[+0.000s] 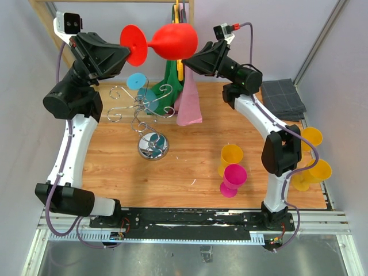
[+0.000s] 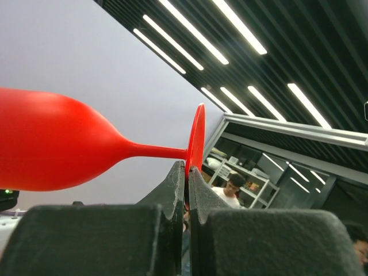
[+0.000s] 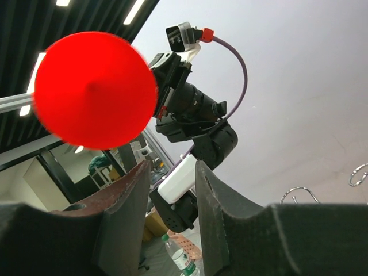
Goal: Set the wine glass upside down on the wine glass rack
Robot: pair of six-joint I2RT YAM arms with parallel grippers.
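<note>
A wooden table (image 1: pixel 172 172) stands between pale walls (image 1: pixel 17 115), with a wooden frame (image 1: pixel 41 14) at its far edge. Overhead, long strip lights (image 2: pixel 241 40) run across a dark slatted ceiling (image 2: pixel 322 46); shelves (image 2: pixel 221 167) stand farther off.

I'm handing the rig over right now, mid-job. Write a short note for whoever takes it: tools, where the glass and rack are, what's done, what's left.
Tools: the left tool is shut on the foot of the red wine glass, which lies sideways in the air. The right tool is open at the bowl end and holds nothing.
Things: the wine glass rack stands on the table below the glass. A blue glass appears to hang on it.
Done: the red glass is lifted and held by the left tool alone.
Left: turn it bowl-down, slide the stem into a free hook, release.
</note>
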